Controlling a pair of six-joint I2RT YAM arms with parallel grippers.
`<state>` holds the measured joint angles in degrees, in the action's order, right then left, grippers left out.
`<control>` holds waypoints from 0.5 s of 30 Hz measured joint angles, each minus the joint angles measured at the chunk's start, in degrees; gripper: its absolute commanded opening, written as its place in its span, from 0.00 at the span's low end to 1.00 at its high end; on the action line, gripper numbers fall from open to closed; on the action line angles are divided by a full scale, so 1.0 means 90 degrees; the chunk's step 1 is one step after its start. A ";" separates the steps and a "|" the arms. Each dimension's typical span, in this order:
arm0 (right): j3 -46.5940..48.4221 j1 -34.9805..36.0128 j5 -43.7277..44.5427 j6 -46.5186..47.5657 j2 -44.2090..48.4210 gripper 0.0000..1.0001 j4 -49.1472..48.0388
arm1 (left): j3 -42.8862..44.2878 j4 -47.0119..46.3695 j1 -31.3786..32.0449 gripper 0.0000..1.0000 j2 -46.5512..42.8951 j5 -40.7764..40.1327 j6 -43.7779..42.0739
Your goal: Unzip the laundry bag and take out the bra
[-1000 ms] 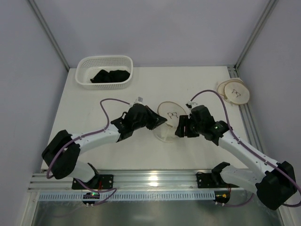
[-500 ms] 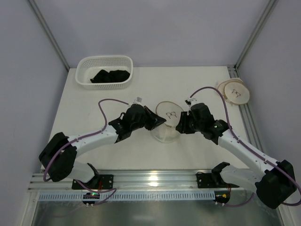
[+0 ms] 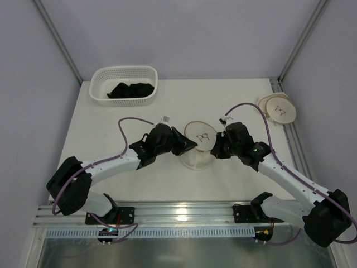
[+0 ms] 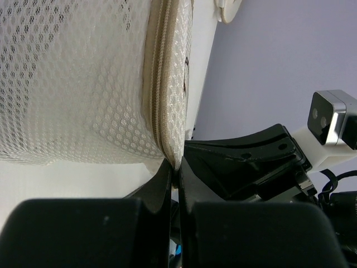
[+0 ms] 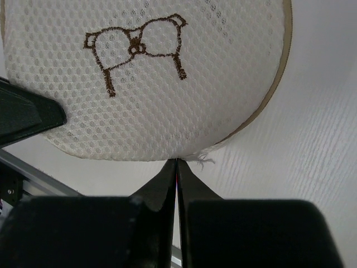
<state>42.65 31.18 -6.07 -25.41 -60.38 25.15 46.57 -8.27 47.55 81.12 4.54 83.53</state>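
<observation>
Reaching in from the near edge, both arms are meeting at the middle of the table [image 3: 240,95], where the laundry bag [image 3: 199,134] is sitting tilted between them, its embroidered face turned upward. The left gripper [image 3: 188,144] is pinching the bag's left side, its fingers pressed together on the mesh right at the zip [image 4: 160,72], which is running closed along as much of the rim as I can follow. The right gripper [image 3: 215,148] is working the opposite, right side, its jaws drawn together on the rim's edge (whether the zip pull is between them, I cannot tell). So the bag is lying directly between the two, touching both, with the zip curving round from one to the other. I am judging that any pull will have to follow that curve while the other side anchors. The bra is not showing. Farther off, the basket [image 3: 124,68] at far left is holding black garments [image 3: 131,89], and another round pouch [image 3: 277,108] is lying at far right.
</observation>
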 measured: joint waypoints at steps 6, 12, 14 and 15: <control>0.0075 0.0024 0.0714 0.0010 -0.0058 0.04 0.0469 | 0.0034 0.0151 -0.0107 0.00 0.0151 0.0488 -0.0379; 0.0216 0.0022 0.1477 0.0007 -0.0214 0.04 0.0879 | 0.0262 0.0877 -0.0362 0.00 0.0160 0.0976 -0.1166; 0.0216 0.0022 0.1498 0.0019 -0.0211 0.10 0.0920 | 0.0240 0.1073 -0.0508 0.00 0.0070 0.1047 -0.1309; 0.0216 0.0019 0.1358 0.0041 -0.0209 0.19 0.0903 | 0.0211 0.1122 -0.0573 0.00 0.0005 0.1073 -0.1350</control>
<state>44.60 31.35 6.15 -25.04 -62.26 33.28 48.47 1.83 42.39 81.17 14.20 71.37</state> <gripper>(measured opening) 0.082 0.013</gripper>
